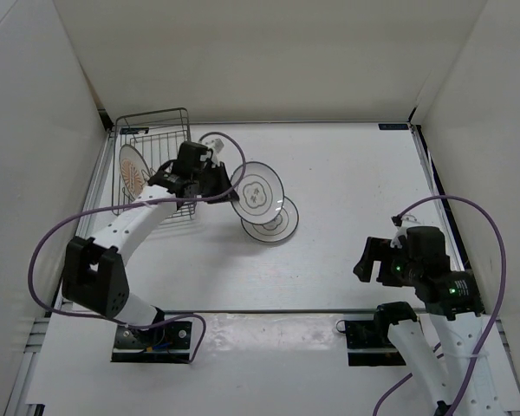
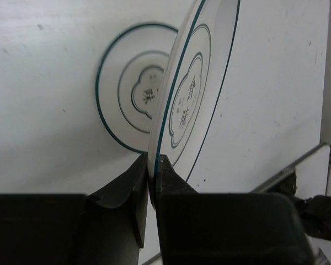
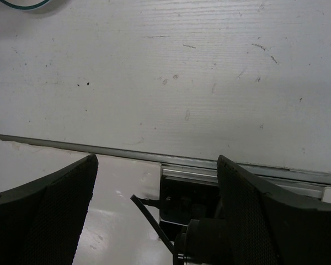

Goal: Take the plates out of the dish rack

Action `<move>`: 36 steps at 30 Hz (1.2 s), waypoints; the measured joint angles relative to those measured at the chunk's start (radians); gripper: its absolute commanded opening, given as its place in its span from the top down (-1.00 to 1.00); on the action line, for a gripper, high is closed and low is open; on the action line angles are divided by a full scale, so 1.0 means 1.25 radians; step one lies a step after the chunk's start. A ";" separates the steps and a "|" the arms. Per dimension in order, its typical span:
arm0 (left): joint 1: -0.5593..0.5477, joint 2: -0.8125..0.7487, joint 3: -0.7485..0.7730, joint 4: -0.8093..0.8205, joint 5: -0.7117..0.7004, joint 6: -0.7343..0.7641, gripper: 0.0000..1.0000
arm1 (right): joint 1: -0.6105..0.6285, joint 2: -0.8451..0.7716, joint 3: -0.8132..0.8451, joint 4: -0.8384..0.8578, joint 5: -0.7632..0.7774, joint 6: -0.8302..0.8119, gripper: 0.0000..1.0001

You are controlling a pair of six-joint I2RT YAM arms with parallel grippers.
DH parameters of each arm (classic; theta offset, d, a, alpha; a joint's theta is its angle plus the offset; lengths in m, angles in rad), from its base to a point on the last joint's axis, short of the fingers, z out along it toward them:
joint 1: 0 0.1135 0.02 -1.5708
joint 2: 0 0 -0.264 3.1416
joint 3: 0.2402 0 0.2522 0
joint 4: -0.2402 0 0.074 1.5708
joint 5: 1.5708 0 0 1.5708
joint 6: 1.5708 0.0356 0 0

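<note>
The dark wire dish rack (image 1: 160, 128) stands at the table's far left. The orange-tan patterned plate (image 1: 132, 170) stands on edge in it. My left gripper (image 1: 230, 185) is just right of the rack. It is shut on the rim of the white, dark-rimmed plate (image 1: 260, 189) and holds it tilted above the table. In the left wrist view the fingers (image 2: 133, 179) pinch the plate (image 2: 193, 83) edge-on, and a second ringed plate (image 2: 124, 94) lies on the table below. My right gripper (image 1: 365, 258) is open and empty at the near right, and its wrist view (image 3: 157, 160) shows mostly bare table.
White walls enclose the table on three sides. A metal strip (image 3: 154, 155) runs along the near table edge. Purple cables loop from both arms. A second plate lies near the table middle.
</note>
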 measured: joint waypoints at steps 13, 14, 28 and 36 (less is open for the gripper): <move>-0.078 0.168 -0.056 0.172 0.115 -0.078 1.00 | 0.000 -0.002 -0.006 0.000 0.000 0.001 -0.80; -0.078 0.182 -0.056 0.173 0.114 -0.078 1.00 | 0.000 -0.004 -0.006 0.000 -0.001 0.001 -0.80; -0.067 0.241 -0.044 0.146 0.108 -0.055 0.85 | 0.000 -0.013 -0.006 0.000 -0.001 0.001 -0.80; -0.049 0.288 0.004 0.121 0.109 -0.027 0.40 | 0.000 -0.013 -0.011 0.003 -0.004 0.001 -0.80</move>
